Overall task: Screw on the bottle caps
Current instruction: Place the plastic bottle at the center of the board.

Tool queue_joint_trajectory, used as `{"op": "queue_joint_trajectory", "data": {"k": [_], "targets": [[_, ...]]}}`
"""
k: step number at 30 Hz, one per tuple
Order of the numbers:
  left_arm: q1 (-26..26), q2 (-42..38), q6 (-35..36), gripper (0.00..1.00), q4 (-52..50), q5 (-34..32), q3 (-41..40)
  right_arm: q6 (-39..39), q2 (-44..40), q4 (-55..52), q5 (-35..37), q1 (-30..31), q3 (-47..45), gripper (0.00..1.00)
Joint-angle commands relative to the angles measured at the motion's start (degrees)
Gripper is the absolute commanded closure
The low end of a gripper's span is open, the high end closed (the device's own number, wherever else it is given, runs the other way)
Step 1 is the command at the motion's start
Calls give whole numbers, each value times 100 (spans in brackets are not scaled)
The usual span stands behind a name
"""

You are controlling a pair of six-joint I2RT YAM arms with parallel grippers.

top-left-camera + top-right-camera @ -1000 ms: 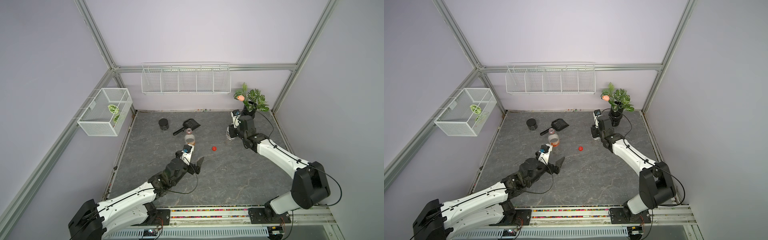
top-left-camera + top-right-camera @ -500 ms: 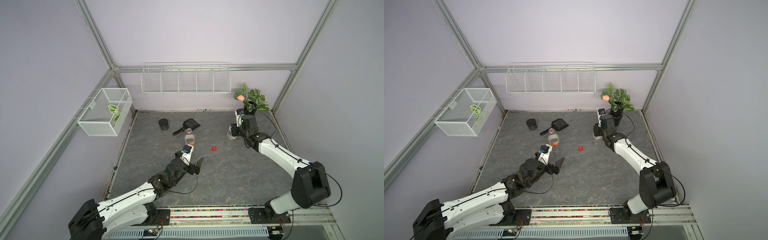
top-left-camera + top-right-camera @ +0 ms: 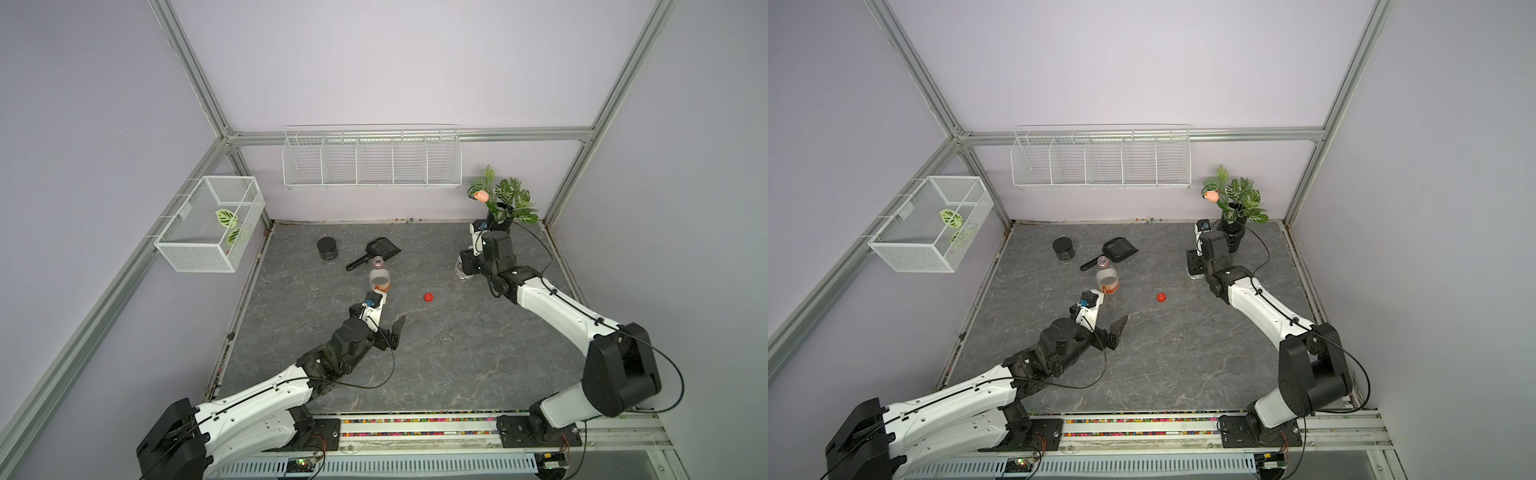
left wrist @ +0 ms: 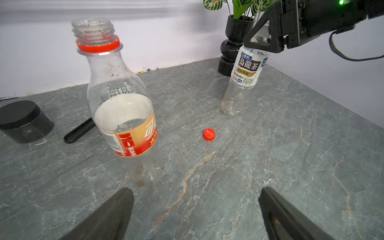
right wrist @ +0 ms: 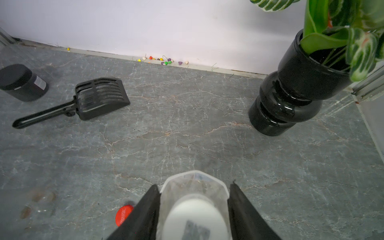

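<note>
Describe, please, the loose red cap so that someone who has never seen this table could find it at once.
On the grey marbled tabletop, look at the open stretch between the uncapped orange-labelled bottle and the white-labelled bottle near the plant. The red cap lies there alone. It is the only loose bright red thing, much smaller than the black jar.

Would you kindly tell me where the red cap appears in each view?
In a top view: red cap on the table, between the tall bottle and the right arm.
In a top view: red cap in the same spot.
Left wrist view: red cap between the tall bottle and the short bottle.
Right wrist view: red cap half hidden behind a finger of the right claw.
Shared landmark: the black vase, in all four.
</note>
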Motion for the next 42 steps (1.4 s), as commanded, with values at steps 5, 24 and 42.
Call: {"op": "queue_joint_trajectory", "data": {"k": [5,24,42], "targets": [[24,-61,-95,0,-15,-69,-125,-174,-273,89,-7,-38,-217,35],[97,-120,-60,0,2,12,-170,-8,-14,-50,239,-67,-39,32],[544,-64,-294,0,225,273,-278,-95,-1140,39,-182,-74,-793,12]]}}
